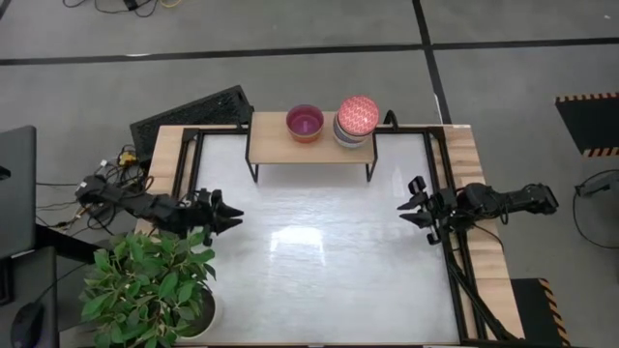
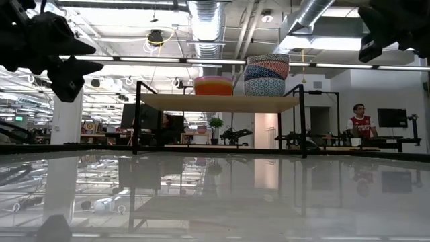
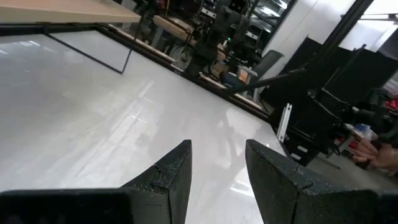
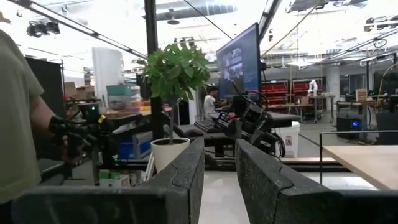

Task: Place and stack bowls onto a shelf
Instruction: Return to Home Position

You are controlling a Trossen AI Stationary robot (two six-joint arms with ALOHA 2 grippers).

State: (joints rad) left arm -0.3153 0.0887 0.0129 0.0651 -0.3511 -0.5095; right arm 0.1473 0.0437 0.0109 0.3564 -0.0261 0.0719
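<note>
The shelf (image 1: 309, 143), a light wooden top on thin black legs, stands at the middle of the table's far edge. On it rest a single bowl (image 1: 305, 123), magenta inside, and to its right a stack of bowls (image 1: 356, 121) with a red-patterned one on top. The low view shows the shelf (image 2: 218, 102), the single bowl (image 2: 213, 85) and the stack (image 2: 267, 75) too. My left gripper (image 1: 235, 215) hovers open over the table's left side, nothing between its fingers (image 3: 217, 146). My right gripper (image 1: 403, 213) hovers open at the right side (image 4: 219, 146), also with nothing in it.
A potted plant (image 1: 150, 285) stands at the near left corner, close to my left arm. Black frame rails (image 1: 440, 164) run along the table's left and right sides. White table top (image 1: 319, 251) lies free between the grippers. A person (image 4: 15, 124) stands beyond the table's left side.
</note>
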